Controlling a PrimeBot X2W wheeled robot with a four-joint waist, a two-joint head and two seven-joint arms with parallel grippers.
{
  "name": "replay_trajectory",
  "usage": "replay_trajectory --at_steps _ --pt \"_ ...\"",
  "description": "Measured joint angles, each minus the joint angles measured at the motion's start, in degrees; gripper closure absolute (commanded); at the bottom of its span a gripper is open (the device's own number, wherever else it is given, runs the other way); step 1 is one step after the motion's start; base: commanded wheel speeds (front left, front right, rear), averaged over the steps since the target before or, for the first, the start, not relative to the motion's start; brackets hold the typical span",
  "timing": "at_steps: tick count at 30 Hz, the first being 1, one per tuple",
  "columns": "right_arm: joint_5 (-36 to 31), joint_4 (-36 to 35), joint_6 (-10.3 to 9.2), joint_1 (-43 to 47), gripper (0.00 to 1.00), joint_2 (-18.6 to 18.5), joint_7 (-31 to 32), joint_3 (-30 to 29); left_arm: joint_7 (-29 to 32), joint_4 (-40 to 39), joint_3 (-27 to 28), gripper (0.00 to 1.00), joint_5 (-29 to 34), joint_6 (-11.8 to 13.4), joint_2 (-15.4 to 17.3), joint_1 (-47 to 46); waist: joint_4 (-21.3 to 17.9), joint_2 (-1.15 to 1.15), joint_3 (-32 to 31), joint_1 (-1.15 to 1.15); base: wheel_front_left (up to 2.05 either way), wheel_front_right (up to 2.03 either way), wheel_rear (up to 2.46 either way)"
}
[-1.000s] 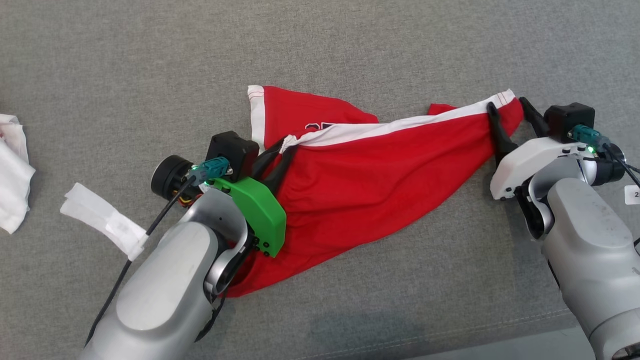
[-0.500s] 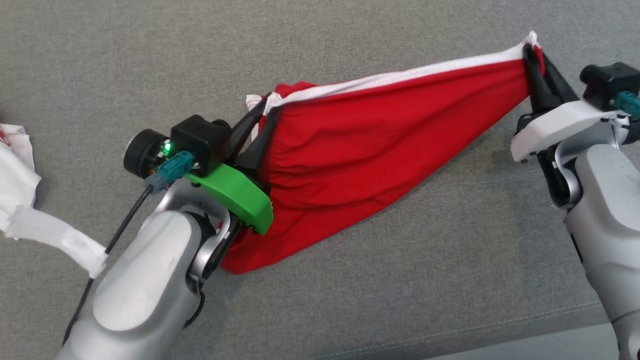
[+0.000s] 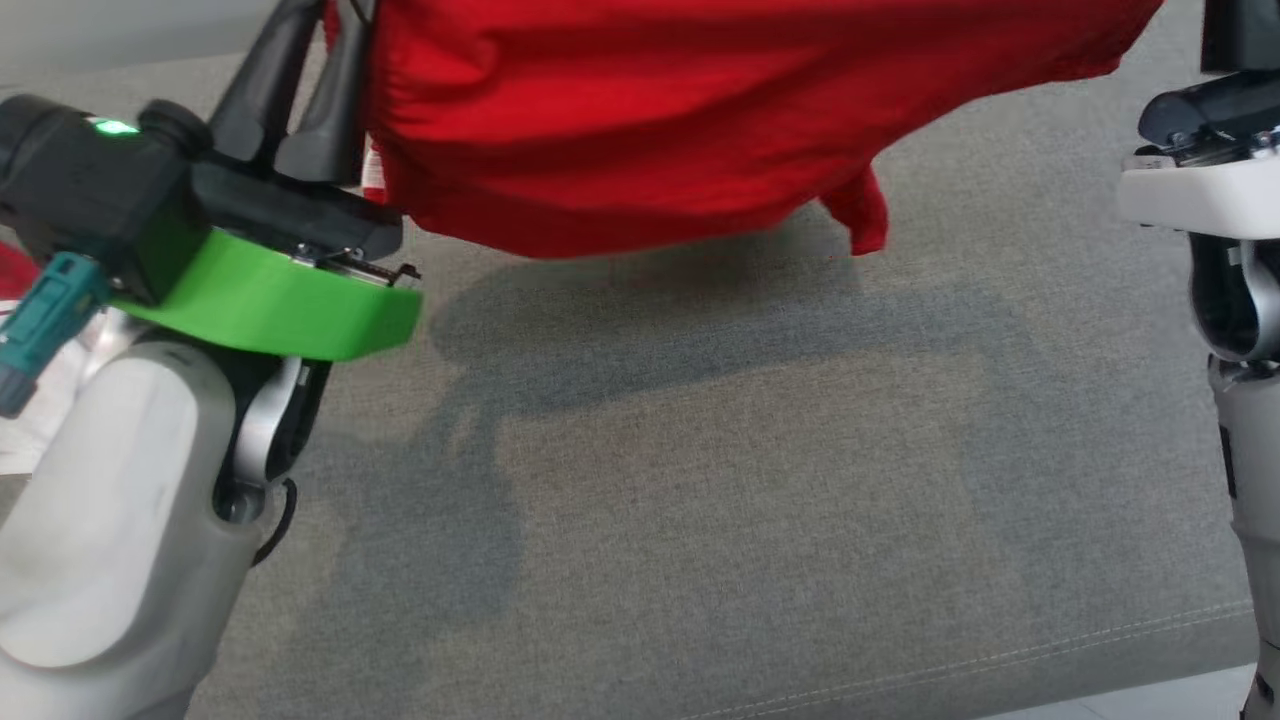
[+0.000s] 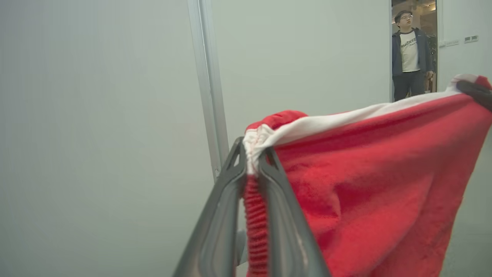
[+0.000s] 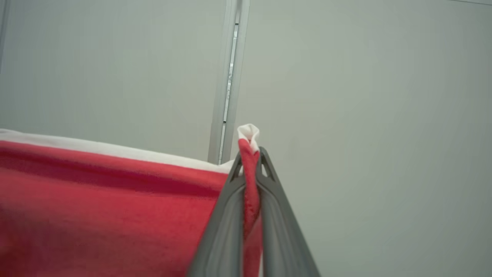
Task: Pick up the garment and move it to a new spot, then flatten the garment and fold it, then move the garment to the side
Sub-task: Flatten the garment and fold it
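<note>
The garment is red with a white band, and it hangs in the air, stretched between the two tools and well above the grey cushion under them. The left tool pinches one end of the white band tight, and the right tool pinches the other end. This looks like the first step: carrying the garment to a new spot. Next, both tools would likely need to come down together and lay it flat, pulled wide so it does not bunch. The cushion has a shadow on it. Past the tool tips are a pale wall, a metal strip and a person standing far off.
</note>
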Motion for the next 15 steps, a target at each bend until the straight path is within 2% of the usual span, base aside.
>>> replay_trajectory --at_steps 6,15 --pt "-1.3 -8.3 0.02 0.5 1.00 0.6 5.4 -2.5 0.7 -3.2 1.7 1.00 0.3 1.4 1.2 -1.0 0.2 0.00 -2.8 0.00 0.00 0.00 0.00" --pt "-0.3 -9.3 0.02 2.5 1.00 1.3 9.9 -2.9 1.1 -3.9 1.8 1.00 -0.2 2.0 1.5 -0.7 0.3 0.00 -3.8 0.00 0.00 0.00 0.00"
